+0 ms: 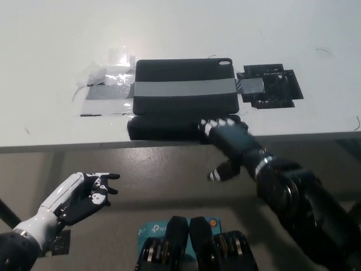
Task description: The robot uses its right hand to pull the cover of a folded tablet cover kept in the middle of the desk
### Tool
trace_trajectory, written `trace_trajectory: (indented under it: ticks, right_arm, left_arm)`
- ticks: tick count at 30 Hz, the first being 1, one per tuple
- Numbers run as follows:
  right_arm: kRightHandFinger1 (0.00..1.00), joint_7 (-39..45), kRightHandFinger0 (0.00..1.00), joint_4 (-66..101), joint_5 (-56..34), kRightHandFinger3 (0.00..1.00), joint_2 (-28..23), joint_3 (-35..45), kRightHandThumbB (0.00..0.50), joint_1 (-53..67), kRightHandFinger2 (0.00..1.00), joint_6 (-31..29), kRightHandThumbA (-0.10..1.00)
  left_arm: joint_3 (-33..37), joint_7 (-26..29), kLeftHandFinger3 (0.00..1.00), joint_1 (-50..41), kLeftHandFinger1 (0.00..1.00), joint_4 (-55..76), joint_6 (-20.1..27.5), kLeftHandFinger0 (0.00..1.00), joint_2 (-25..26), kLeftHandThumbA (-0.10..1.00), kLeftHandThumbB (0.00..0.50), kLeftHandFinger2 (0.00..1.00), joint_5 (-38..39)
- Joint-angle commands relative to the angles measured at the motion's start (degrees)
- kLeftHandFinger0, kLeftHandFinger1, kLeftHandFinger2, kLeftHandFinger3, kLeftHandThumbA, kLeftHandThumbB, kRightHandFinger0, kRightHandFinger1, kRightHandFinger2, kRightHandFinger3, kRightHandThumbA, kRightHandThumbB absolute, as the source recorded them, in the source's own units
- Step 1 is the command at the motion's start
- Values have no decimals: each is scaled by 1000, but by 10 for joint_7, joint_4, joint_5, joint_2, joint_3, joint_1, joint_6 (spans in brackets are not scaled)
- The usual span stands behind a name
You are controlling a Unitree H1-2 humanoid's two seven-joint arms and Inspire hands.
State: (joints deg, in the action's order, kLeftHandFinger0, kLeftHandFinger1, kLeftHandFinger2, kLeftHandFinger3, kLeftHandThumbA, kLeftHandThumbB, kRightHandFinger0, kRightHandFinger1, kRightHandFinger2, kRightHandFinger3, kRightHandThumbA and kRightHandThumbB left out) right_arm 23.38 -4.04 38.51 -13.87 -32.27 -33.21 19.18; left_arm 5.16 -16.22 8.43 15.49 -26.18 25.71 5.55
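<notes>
The tablet cover [185,93] lies flat on the white counter [180,34], close to the middle of the counter's near edge. A grey tape band [185,88] runs across the cover from left to right. To the left of the cover, the band continues into a patch of clear and grey tape [104,90] stuck to the counter surface. To the right, it meets a black taped patch [271,86] that lies just beside the cover's right edge.

A separate dark flap [163,127] of the cover sits between the main panel and the near edge of the counter, and appears narrow and low.

The right hand [228,141] is at the near edge of the counter, at the right end of the flap. Its fingers [217,123] are open and lie on the flap's right end; they do not clamp it. The thumb hangs below the counter edge, apart from the flap.

The left hand [82,197] rests below the counter's near edge, toward its left end. Its fingers are partly curled, and hold nothing.
</notes>
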Motion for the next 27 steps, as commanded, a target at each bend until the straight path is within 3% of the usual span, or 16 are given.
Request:
trace_trajectory:
  ticks: [1, 6, 7, 9, 11, 14, 15, 17, 18, 20, 21, 22, 23, 24, 25, 27]
  right_arm:
    - [1000, 65, 1000, 25, -27, 1000, -8, 2, 463, 26, 1000, 43, 1000]
    - [1000, 60, 959, 34, -51, 948, 0, 31, 471, 46, 937, 43, 1000]
    - [1000, 63, 877, 41, -54, 924, 1, 35, 476, 54, 915, 49, 1000]
    - [1000, 76, 1000, 65, -60, 925, 2, 39, 483, 68, 943, 68, 1000]
    - [1000, 79, 1000, 71, -62, 939, 0, 39, 483, 75, 934, 63, 1000]
    - [992, 68, 1000, 75, -94, 905, 1, 58, 467, 110, 803, 47, 1000]
    - [796, 66, 831, 76, -110, 896, 5, 72, 437, 121, 693, 49, 1000]
    - [754, 70, 678, 85, -125, 891, 6, 84, 414, 131, 665, 49, 1000]
    - [833, 71, 702, 86, -126, 889, 7, 86, 410, 132, 709, 49, 1000]
    - [924, 69, 633, 91, -142, 874, 8, 98, 385, 139, 887, 42, 1000]
    - [977, 77, 685, 124, -161, 871, 6, 115, 352, 152, 1000, 60, 1000]
    - [960, 77, 661, 137, -171, 899, 5, 123, 341, 158, 1000, 55, 1000]
    - [1000, 77, 883, 149, -177, 952, 1, 128, 322, 162, 1000, 49, 1000]
    - [1000, 80, 998, 161, -180, 957, -3, 133, 318, 166, 1000, 52, 1000]
    - [1000, 78, 1000, 192, -198, 1000, -6, 153, 341, 177, 1000, 55, 1000]
    - [1000, 77, 1000, 213, -223, 995, 0, 177, 318, 186, 989, 67, 1000]
  left_arm:
    - [-6, -8, 939, 13, 682, 5, -7, 587, 15, 1000, 172, 815, -1]
    - [-8, -11, 920, 17, 679, 8, -7, 578, 17, 1000, 185, 815, -1]
    - [-7, -11, 914, 16, 668, 10, -7, 561, 16, 1000, 190, 804, -4]
    - [-6, -12, 919, 16, 669, 12, -7, 558, 17, 1000, 170, 803, -5]
    - [-7, -10, 929, 14, 677, 13, -7, 567, 16, 1000, 162, 810, -3]
    - [-4, -9, 950, 13, 690, 16, -7, 586, 18, 1000, 151, 829, -5]
    - [-4, -9, 952, 13, 690, 14, -7, 587, 18, 1000, 151, 832, -6]
    - [-3, -9, 956, 13, 693, 13, -7, 591, 19, 1000, 158, 836, -7]
    - [-3, -9, 958, 13, 694, 13, -7, 593, 19, 1000, 158, 837, -7]
    - [-3, -9, 961, 13, 693, 12, -7, 593, 18, 1000, 163, 838, -6]
    - [-2, -10, 965, 12, 693, 13, -7, 594, 18, 1000, 162, 842, -7]
    - [-1, -10, 965, 11, 693, 13, -7, 595, 18, 1000, 165, 843, -7]
    - [-2, -10, 966, 11, 696, 13, -7, 598, 18, 1000, 159, 845, -6]
    - [-2, -9, 967, 10, 699, 13, -7, 601, 17, 1000, 158, 847, -4]
    - [0, -8, 971, 10, 708, 15, -7, 612, 18, 1000, 146, 854, -8]
    - [0, -8, 973, 10, 711, 15, -7, 613, 18, 1000, 140, 857, -7]
